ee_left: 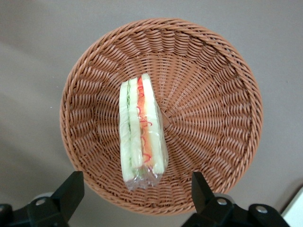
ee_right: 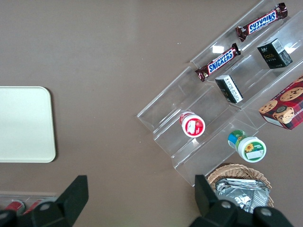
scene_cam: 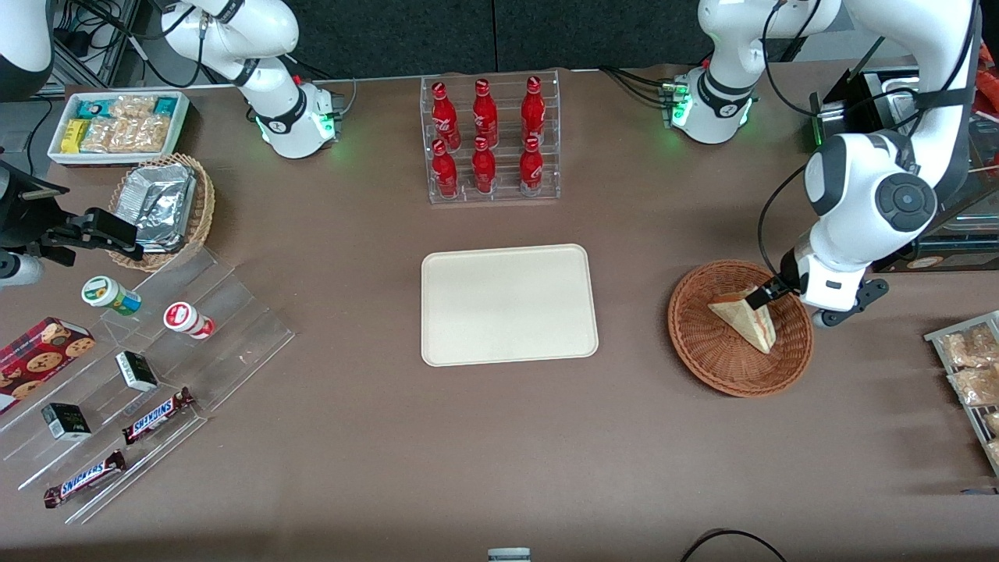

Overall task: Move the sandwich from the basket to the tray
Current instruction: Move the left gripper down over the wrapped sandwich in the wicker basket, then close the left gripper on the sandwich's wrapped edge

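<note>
On the brown surface [scene_cam: 390, 437] the basket [scene_cam: 702, 351] sits toward the working arm's end, well apart from the tray [scene_cam: 509, 304]. The sandwich [ee_left: 141, 130] lies in the basket, its striped cut edge upward. The hand [ee_left: 135, 189] hovers just above the sandwich, fingers [ee_left: 71, 189] spread wide, gripping nothing.

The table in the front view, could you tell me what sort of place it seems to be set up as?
Probably a mock snack counter in a robot lab: a rack of red bottles, Snickers bars on clear steps, and a cream tray. The left arm's hand hovers, open, over the sandwich in its basket.
</note>
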{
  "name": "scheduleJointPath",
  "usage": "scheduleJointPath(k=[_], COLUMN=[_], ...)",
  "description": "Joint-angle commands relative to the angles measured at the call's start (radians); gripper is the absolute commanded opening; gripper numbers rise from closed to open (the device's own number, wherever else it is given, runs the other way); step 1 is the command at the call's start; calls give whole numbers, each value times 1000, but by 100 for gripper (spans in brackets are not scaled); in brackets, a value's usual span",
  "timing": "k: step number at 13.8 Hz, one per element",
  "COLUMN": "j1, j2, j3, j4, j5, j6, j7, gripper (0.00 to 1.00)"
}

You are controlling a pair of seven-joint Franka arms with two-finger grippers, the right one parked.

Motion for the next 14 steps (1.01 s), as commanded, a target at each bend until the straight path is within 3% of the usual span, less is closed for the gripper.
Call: scheduleJointPath(k=[1,14], j1=[-6,-5], j2=[36,138], j3=[2,2], j4=[-11,-34], j5=[4,-11], j6=[47,125], j7=[-53,-159], gripper=[100,100])
